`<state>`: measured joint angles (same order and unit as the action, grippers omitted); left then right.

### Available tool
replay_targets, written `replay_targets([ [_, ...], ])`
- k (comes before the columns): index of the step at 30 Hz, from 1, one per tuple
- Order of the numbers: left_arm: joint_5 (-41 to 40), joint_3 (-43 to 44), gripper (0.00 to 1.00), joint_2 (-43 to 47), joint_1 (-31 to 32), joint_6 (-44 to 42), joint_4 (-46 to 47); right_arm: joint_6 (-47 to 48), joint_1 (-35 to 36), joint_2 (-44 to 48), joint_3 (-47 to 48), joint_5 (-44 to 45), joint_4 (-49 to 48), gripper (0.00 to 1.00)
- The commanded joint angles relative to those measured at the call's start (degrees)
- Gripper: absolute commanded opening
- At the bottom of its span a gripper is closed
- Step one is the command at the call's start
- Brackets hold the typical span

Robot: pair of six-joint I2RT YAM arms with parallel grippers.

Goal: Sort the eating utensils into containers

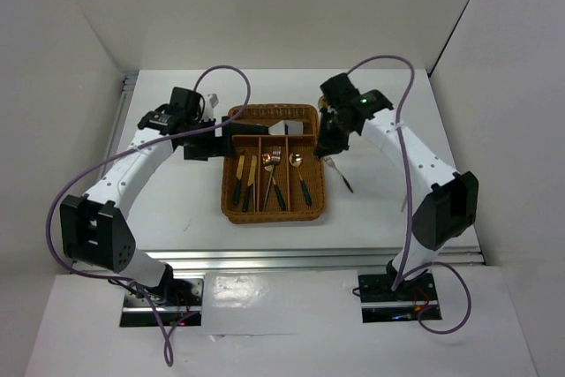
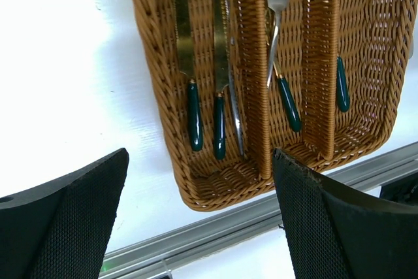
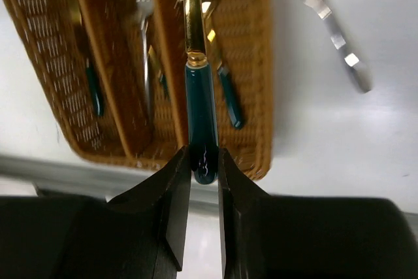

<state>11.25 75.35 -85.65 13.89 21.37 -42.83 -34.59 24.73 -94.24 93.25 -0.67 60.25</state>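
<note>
The brown wicker tray sits mid-table. Its long slots hold knives, forks and a spoon; a wide silver server lies in the crosswise slot. My right gripper hovers over the tray's right edge, shut on the dark green handle of a gold utensil whose head runs out of the frame's top. A silver fork lies on the table right of the tray and also shows in the right wrist view. My left gripper is open and empty over the tray's left side.
A metal rail runs along the table's near edge. White walls enclose the left, back and right. Purple cables loop above both arms. In the left wrist view the tray shows two gold knives and a silver knife.
</note>
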Motion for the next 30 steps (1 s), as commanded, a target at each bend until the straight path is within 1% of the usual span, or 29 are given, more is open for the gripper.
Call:
replay_targets([
  [1, 1.4, 0.9, 0.95, 1.5, -1.9, -2.1, 0.6, -2.6, 6.2, -1.0, -3.0, -2.3, 0.7, 0.0],
  [3, 2.0, 0.8, 0.95, 2.2, -3.7, -2.6, 0.6, -4.1, 10.1, -2.7, -5.9, -1.6, -0.9, 0.0],
  [6, 3.3, -0.4, 0.95, 3.3, -6.1, -3.2, 0.6, -4.6, 13.6, -5.0, -9.2, -0.2, -2.9, 0.0],
  [9, 4.6, -1.0, 0.95, 3.3, -8.1, -3.7, 0.6, -4.0, 14.1, -7.4, -11.2, 0.5, -3.9, 0.0],
  [16, 6.4, -2.1, 0.95, 3.8, -10.8, -4.8, 1.2, -2.9, 14.1, -10.4, -11.1, 1.8, -4.0, 0.0],
  [18, 6.4, -2.6, 0.95, 3.8, -11.3, -5.4, 1.2, -2.9, 14.1, -12.2, -11.1, 2.5, -3.5, 0.09],
  [19, 6.9, -2.6, 0.95, 3.8, -11.3, -5.4, 1.2, -2.9, 14.1, -12.7, -9.9, 2.5, -2.9, 0.29],
  [21, 6.9, -2.6, 0.95, 3.8, -11.9, -5.4, 1.2, -1.8, 14.1, -12.7, -6.1, 3.1, -1.5, 0.52],
  [22, 6.9, -2.6, 0.95, 3.8, -11.9, -5.4, 1.2, -0.9, 14.1, -12.7, -4.9, 3.1, -1.5, 0.66],
  [24, 7.5, -3.1, 0.95, 3.8, -11.9, -5.4, 1.8, 1.5, 14.1, -11.9, -1.6, 3.1, -1.5, 0.83],
  [27, 8.8, -3.1, 0.95, 3.3, -12.4, -5.4, 1.8, 4.6, 10.2, -10.4, -1.0, 2.6, -2.7, 1.0],
  [30, 9.5, -3.1, 0.95, 2.8, -12.4, -5.4, 1.8, 8.4, 3.6, -8.5, -1.0, -0.5, -3.8, 1.0],
])
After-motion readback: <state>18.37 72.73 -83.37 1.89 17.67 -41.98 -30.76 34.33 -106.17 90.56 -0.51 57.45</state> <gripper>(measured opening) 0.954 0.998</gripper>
